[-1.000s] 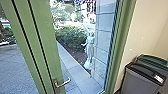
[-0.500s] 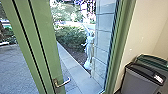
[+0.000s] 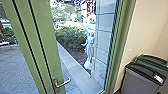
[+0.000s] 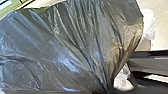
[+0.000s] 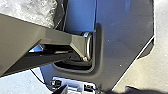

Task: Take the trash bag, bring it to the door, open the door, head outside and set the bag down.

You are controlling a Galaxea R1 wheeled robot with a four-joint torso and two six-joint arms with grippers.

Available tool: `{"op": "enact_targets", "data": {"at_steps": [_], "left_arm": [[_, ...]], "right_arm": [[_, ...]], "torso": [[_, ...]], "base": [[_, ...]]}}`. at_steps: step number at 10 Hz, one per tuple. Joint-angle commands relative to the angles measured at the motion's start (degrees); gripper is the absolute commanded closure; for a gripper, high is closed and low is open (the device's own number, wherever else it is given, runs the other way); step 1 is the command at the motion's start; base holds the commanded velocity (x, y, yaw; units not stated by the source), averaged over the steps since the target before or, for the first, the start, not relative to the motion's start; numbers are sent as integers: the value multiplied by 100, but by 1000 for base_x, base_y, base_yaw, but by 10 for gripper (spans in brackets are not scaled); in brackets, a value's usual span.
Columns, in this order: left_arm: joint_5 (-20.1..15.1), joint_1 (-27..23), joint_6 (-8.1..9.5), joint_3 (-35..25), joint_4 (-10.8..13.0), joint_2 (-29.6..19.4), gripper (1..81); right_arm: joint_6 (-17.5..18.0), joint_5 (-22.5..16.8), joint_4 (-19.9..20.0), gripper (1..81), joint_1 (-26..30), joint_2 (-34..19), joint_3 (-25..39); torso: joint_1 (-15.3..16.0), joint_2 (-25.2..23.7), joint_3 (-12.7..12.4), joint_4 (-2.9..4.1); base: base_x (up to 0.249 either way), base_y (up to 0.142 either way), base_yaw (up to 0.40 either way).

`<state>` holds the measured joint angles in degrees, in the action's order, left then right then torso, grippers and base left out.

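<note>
Near our left wrist, the black bag (image 4: 75,45) bulges, glossy and creased, gathered tightly; ahead of us, the green door (image 3: 48,50) has a silver handle (image 3: 62,84).

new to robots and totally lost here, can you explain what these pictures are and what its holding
This is a wheeled robot with two arms. The head picture looks forward and down from high on its body: a green-framed door with a metal lever handle, and a paved yard, bushes and a pale statue outside. Indoors, a grey bin and a green-rimmed bin stand by the wall.

The other two come from cameras on its wrists. The left one sees a dark plastic trash bag bunched into a narrow neck, so the left gripper most likely holds it there. The right one sees the robot's own dark plate and jointed bar, plus some crinkled clear plastic. I can't tell if the right gripper holds anything.
</note>
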<state>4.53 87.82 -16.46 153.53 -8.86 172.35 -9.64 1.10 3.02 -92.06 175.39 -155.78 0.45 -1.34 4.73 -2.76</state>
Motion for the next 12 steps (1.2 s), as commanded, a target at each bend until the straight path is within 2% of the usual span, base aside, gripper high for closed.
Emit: {"op": "enact_targets", "data": {"at_steps": [1,7,12], "left_arm": [[-348,-190,-33,-16,51,-25,811],[-348,-199,-33,-16,51,-42,811],[-348,-173,-51,-33,34,-86,811]], "right_arm": [[-38,-373,-56,10,157,60,32],[-38,-373,-56,10,140,60,23],[-38,-373,-48,10,122,26,32]], "torso": [[0,0,0,0],[0,0,0,0],[0,0,0,0]], "base": [[0,0,0],[0,0,0],[0,0,93]]}}
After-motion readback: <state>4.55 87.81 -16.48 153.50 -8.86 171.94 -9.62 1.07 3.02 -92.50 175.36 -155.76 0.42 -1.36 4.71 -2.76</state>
